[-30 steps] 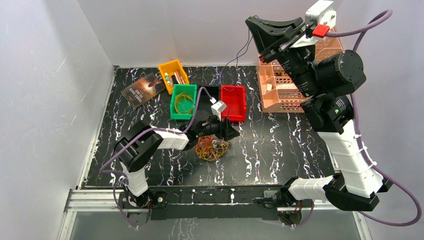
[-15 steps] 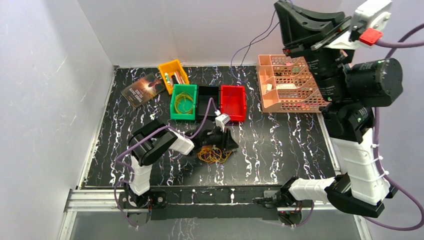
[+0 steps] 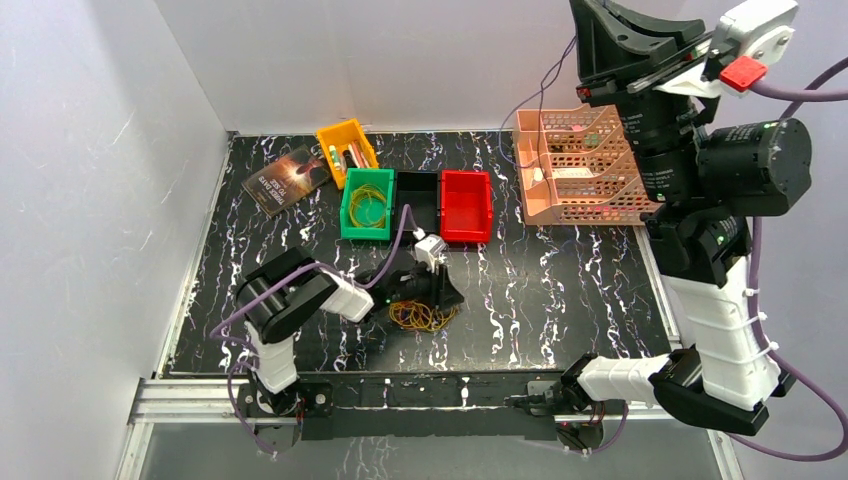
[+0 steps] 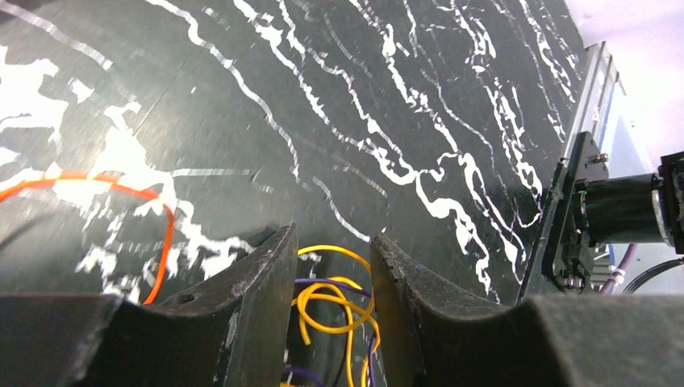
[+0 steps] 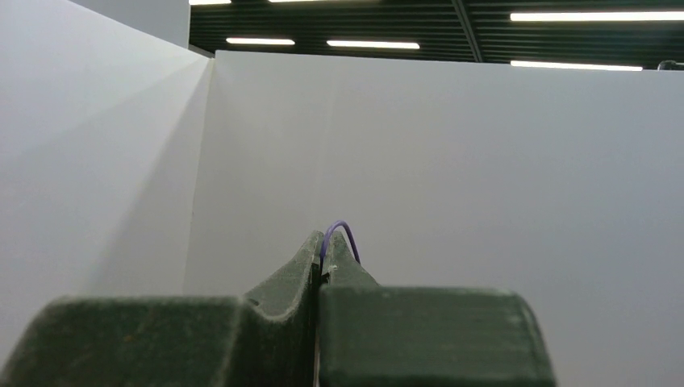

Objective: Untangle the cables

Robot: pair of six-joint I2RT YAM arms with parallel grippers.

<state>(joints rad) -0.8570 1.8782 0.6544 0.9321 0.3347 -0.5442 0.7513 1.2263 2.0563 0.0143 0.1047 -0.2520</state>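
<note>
Reaching low across the table (image 3: 560, 290), your left gripper (image 3: 447, 297) is hanging right over the cables (image 3: 420, 316). They are lying in a small tangle of yellow, orange and red loops on the dark marbled top, in front of the bins and apart from them. The jaws are standing apart. In the left wrist view, yellow and purple strands (image 4: 343, 247) are showing in the gap between the fingers (image 4: 258, 298), and nothing is being pinched. An orange strand (image 4: 169, 230) is curving over the table just beside the finger on the left of that view.

Your right gripper (image 5: 327, 242) is pointing up, high above the pink tray (image 3: 560, 212) and well apart from the tangle. Its jaws are pressing together on a thin purple cable (image 5: 339, 223), and a small loop of it is sticking out above the tips. In the top view that cable is trailing down toward the far side of the table; you cannot tell where it ends.

Behind the tangle, a green bin (image 3: 366, 234), a black bin (image 3: 418, 180) and a red bin (image 3: 466, 205) are sitting side by side. The green one is holding a yellow coil (image 3: 368, 207). A yellow bin (image 3: 335, 135) is sitting just behind it, and a book (image 3: 288, 178) is lying to its left.
</note>
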